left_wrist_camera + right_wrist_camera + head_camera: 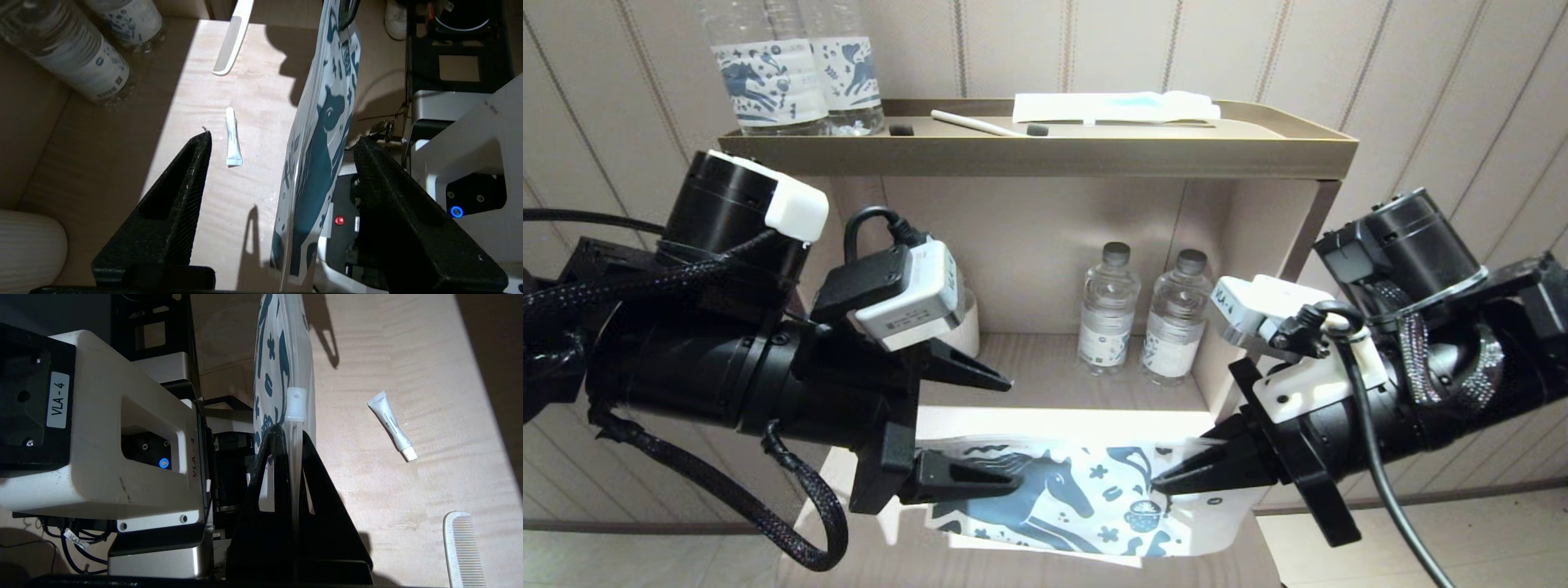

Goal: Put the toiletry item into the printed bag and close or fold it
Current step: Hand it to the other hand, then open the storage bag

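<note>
1. Squarely between the two arms hangs the printed bag (1086,498), a white pouch with a dark blue horse, flowers and stars, held off the wooden shelf surface in front of the open cabinet; in the head view its printed face is turned toward the camera.
2. Along the bag's top edge sits a small white slider tab (296,404), just beyond the tips of the right gripper.
3. At the bag's right end, the right gripper (291,435) has its fingers pressed together on the bag's edge, pinching the clear seam between them.
4. At the bag's left end, the left gripper (1013,433) is spread wide: the bag's edge stands between its two fingers without either one clearly touching it, the lower finger (968,480) lying across the printed face in the head view.
5. Behind the bag, on the lit wooden surface (253,94), lies a small white toothpaste tube (233,139), flat and well apart from the bag.
6. Near the tube, further along the surface, lies a white comb (463,547).
7. At the back of the same shelf stand two clear water bottles (1143,322) with white labels, side by side, and a white ribbed cup (28,245) sits close under the left arm.
8. On the cabinet's top tray (1045,151) stand two bottles with blue horse labels (796,69), beside a white stick and a flat white packet.
</note>
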Motion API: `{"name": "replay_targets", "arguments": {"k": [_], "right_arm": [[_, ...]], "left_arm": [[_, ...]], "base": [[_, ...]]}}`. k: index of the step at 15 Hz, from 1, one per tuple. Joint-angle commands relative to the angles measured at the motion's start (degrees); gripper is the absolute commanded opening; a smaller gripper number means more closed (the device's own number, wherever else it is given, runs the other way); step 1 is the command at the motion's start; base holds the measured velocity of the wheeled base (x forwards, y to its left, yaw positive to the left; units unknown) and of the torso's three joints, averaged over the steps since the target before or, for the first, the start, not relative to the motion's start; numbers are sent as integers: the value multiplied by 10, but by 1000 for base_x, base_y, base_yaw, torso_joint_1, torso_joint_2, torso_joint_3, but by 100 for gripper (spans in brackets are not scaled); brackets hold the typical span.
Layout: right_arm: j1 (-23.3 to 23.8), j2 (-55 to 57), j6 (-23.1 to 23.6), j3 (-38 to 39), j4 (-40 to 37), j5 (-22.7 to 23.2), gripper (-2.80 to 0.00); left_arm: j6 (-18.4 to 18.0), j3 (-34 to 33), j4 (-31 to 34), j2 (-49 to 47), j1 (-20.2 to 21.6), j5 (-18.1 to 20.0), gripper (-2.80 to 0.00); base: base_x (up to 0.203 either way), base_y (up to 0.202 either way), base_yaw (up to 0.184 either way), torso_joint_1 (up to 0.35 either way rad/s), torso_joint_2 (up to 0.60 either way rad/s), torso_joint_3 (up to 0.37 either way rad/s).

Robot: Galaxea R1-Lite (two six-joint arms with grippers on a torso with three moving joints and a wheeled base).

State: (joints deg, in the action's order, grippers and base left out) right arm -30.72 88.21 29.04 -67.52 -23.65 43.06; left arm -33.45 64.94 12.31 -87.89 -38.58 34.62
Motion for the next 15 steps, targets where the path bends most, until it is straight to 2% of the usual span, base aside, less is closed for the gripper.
{"name": "replay_targets", "arguments": {"k": [1, 4, 8, 10, 15], "right_arm": [[-9, 3, 1, -1, -1, 2, -280], [-14, 10, -3, -5, 5, 3, -280], [-13, 21, -14, -5, 17, 18, -280], [-13, 19, -23, -3, 32, 38, -280], [-14, 20, -33, -3, 48, 54, -280]], "left_arm": [[7, 24, 0, -11, -18, 1, 0], [44, 66, -1, -41, -54, -2, 0], [127, 105, -4, -65, -74, -4, 0], [147, 107, -4, -66, -74, -3, 0], [192, 112, -13, -85, -77, 4, 0]], "base": [[0, 0, 0, 0, 0, 0], [0, 0, 0, 0, 0, 0], [0, 0, 0, 0, 0, 0], [0, 0, 0, 0, 0, 0], [0, 0, 0, 0, 0, 0]]}}
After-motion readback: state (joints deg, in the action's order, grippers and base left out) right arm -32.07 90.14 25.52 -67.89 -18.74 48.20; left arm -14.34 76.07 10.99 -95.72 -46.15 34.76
